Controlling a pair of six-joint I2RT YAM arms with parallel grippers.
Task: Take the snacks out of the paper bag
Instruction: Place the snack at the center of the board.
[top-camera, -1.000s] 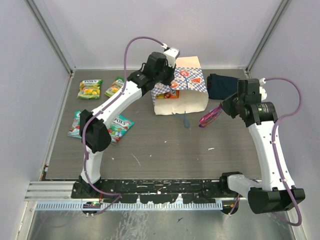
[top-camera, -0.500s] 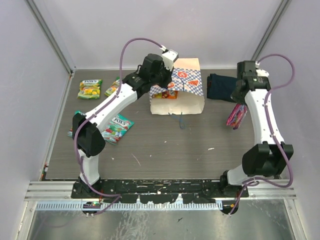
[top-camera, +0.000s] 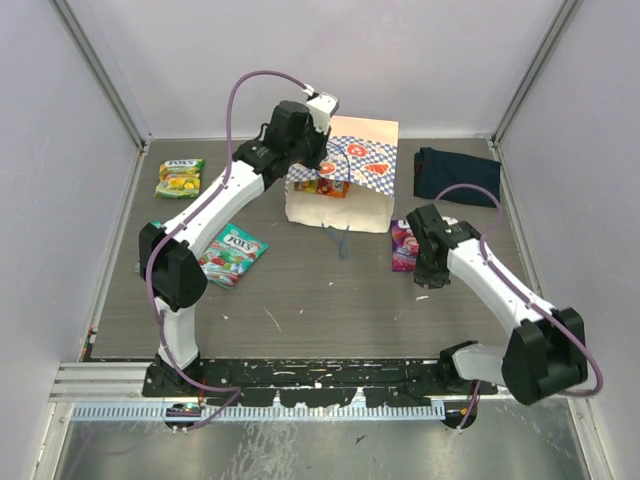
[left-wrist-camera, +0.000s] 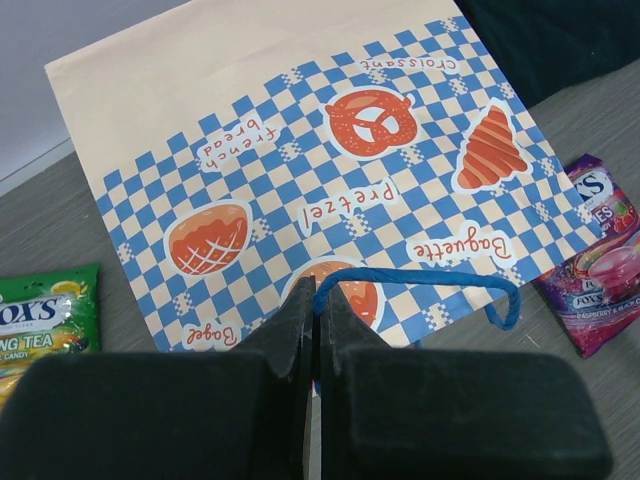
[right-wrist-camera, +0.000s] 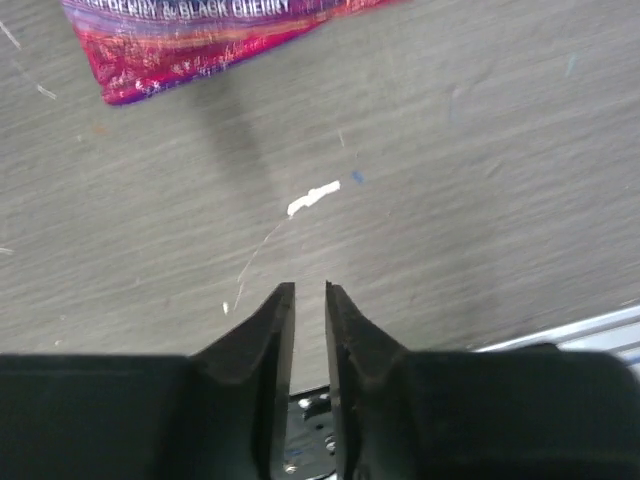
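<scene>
The cream paper bag (top-camera: 350, 190) with its blue-white checkered band lies on its side at the back middle. My left gripper (top-camera: 322, 168) is shut on its blue cord handle (left-wrist-camera: 420, 275), and the fingertips (left-wrist-camera: 303, 292) are pinched together at the cord's end. An orange packet (top-camera: 328, 187) shows at the bag's mouth. A purple Fox's packet (top-camera: 403, 246) lies flat on the table right of the bag, also seen in the right wrist view (right-wrist-camera: 200, 35). My right gripper (top-camera: 422, 265) hovers just beside it, slightly open and holding nothing (right-wrist-camera: 310, 290).
A green packet (top-camera: 181, 178) lies at the far left, and a teal packet (top-camera: 232, 253) sits near the left arm. The left wrist view also catches a green packet (left-wrist-camera: 45, 315). A dark navy folded cloth (top-camera: 457, 175) lies at the back right. Grey walls enclose the table.
The right arm swung the purple packet from the right side down to the table beside the bag and let it go. The left gripper drew the bag slightly left.
</scene>
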